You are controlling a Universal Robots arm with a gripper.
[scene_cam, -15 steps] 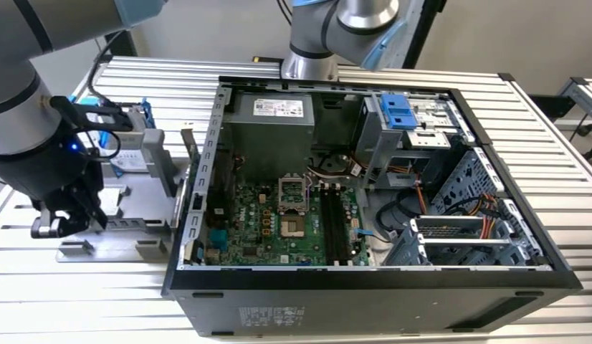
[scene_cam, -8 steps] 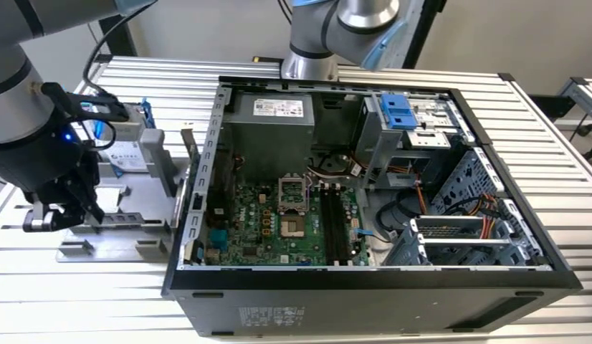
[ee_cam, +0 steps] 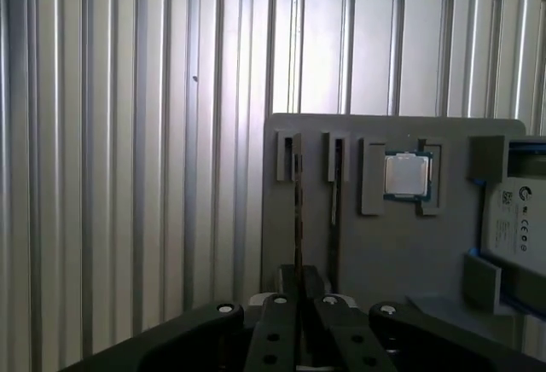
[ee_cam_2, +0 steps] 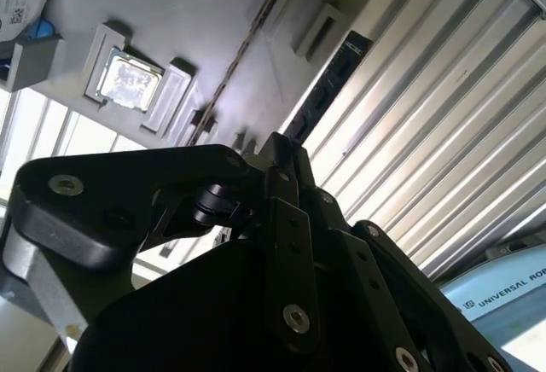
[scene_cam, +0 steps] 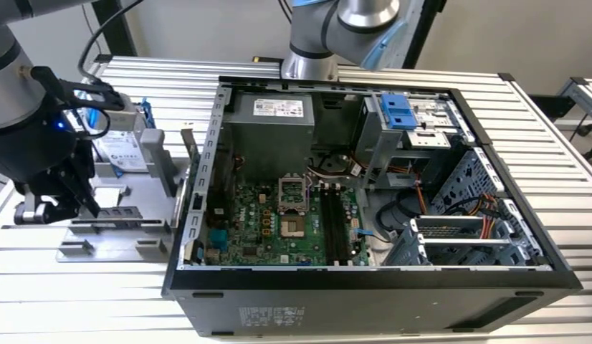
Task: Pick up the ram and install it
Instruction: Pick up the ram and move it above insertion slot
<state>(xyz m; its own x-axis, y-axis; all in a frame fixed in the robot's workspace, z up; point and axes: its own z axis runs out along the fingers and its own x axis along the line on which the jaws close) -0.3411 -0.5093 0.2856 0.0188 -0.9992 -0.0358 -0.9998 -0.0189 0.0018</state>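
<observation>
Over the grey holder, pincer fingers are drawn nearly together around one end of the ram, which is held on edge clear of its slot. Another thin stick stands alongside, the processor chip beyond it, the slatted table beneath.

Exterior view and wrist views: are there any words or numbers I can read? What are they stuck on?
Power supply label: print too small to read.
Hard drive label: little marks and print, too small to read.
Case front sticker: too small to read.
Pale blue arm cover: dark maker's lettering, cut off at the picture's edge.
No text can be quoted whole.
</observation>
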